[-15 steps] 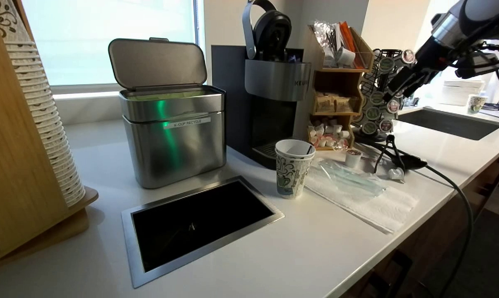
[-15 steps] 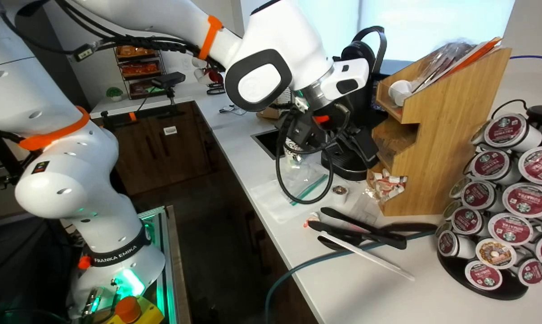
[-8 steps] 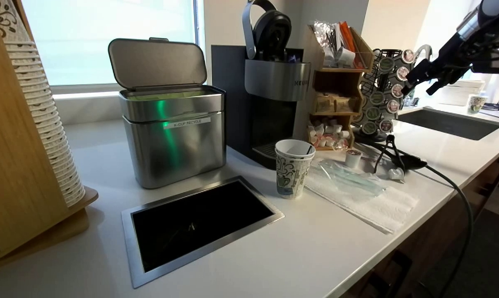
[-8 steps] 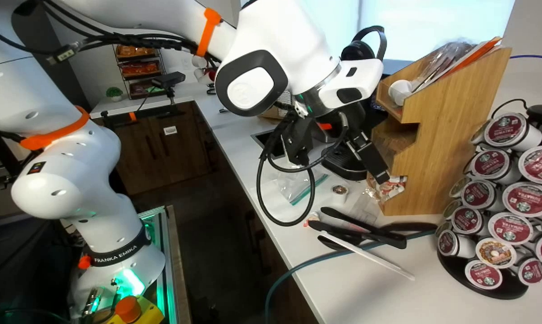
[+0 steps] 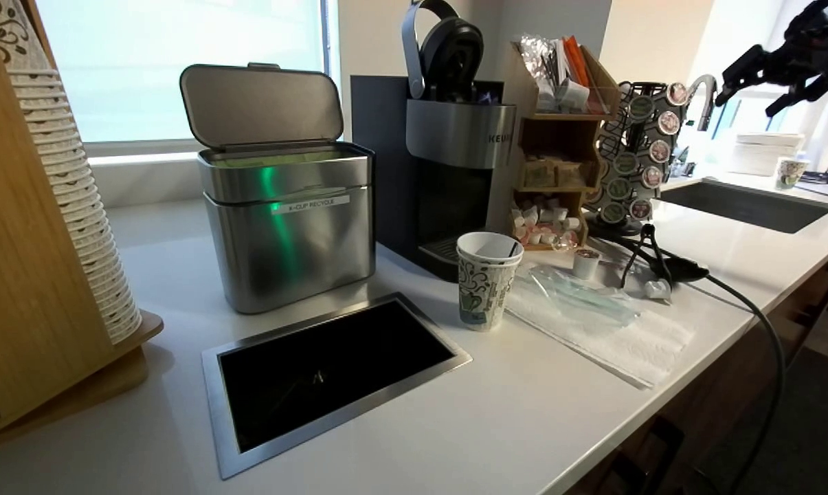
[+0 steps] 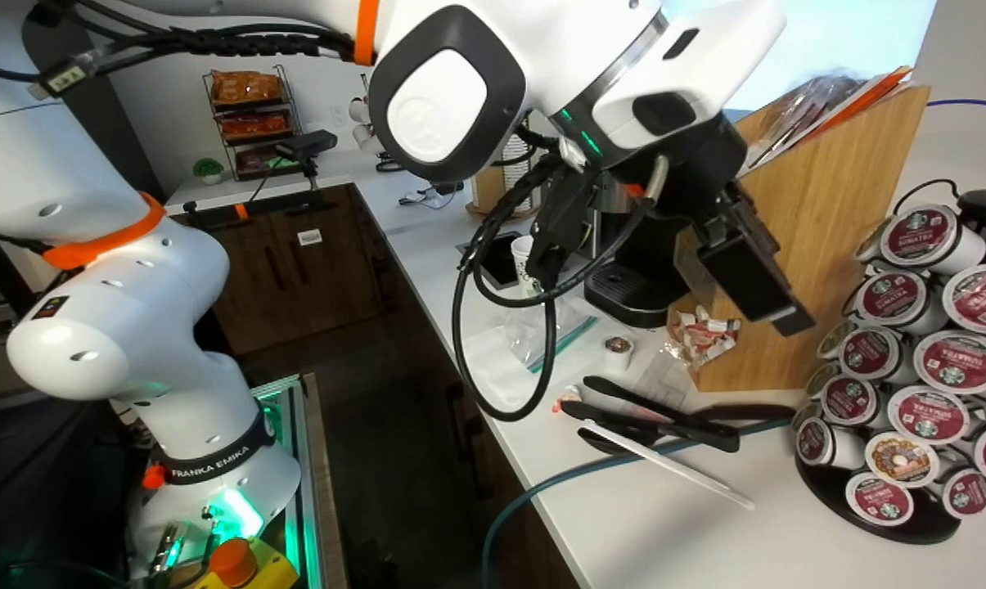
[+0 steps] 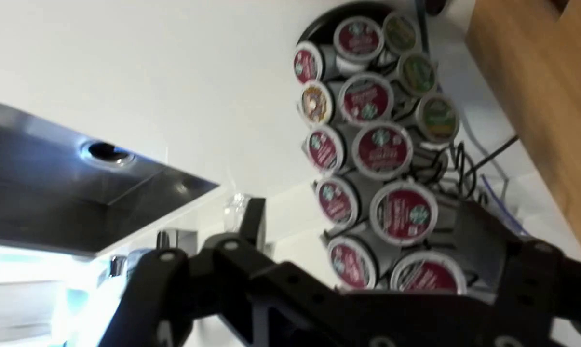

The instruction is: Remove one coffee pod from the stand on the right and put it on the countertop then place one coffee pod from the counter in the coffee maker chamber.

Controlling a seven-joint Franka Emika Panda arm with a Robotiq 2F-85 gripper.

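Countertop (image 5: 414, 426): white; the later setting-down place.
Stand (image 5: 620, 227): loaded, at eight o'clock from the gripper (image 5: 745, 105) in an exterior view.
Gripper: fingers apart, nothing between them.
Pod (image 7: 403, 212): red-lidded, on the stand, a sensible pick; best gripped squarely behind its rim, drawn straight outward. Clearance hard to judge, wrist view blurred.

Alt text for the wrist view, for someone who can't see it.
Open gripper, at bottom, faces the stand, whose coffee pods, mostly red-lidded, run right of centre. A dark sink lies at left, a wooden shelf unit at right.
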